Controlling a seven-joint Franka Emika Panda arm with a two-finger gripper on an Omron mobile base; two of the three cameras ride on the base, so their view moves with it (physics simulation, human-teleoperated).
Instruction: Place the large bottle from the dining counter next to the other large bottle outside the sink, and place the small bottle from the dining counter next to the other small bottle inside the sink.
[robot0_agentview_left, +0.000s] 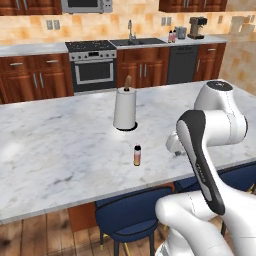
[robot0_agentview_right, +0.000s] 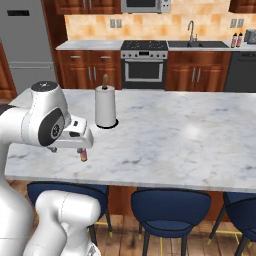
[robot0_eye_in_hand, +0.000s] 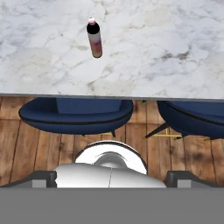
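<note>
One bottle (robot0_agentview_left: 137, 155) with a dark top and a pink-orange label stands upright near the front edge of the marble dining counter (robot0_agentview_left: 60, 150). I cannot tell whether it is the large or the small one. My gripper (robot0_agentview_left: 175, 150) hovers high above the counter to its right, open and empty. In the right base view the bottle (robot0_agentview_right: 83, 155) peeks out below the gripper (robot0_agentview_right: 67, 148). The hand view shows the bottle (robot0_eye_in_hand: 94, 38) apart from the wide-spread gripper (robot0_eye_in_hand: 112, 177). Two bottles (robot0_agentview_right: 236, 40) stand on the back counter right of the sink (robot0_agentview_right: 200, 44); the sink's inside is hidden.
A paper towel roll (robot0_agentview_left: 125, 109) on a dark base stands mid-counter behind the bottle. Blue stools (robot0_eye_in_hand: 76, 114) sit under the counter's front edge. Along the back wall are a stove (robot0_agentview_left: 91, 62), a coffee machine (robot0_agentview_left: 196, 27) and a fridge (robot0_agentview_right: 27, 45).
</note>
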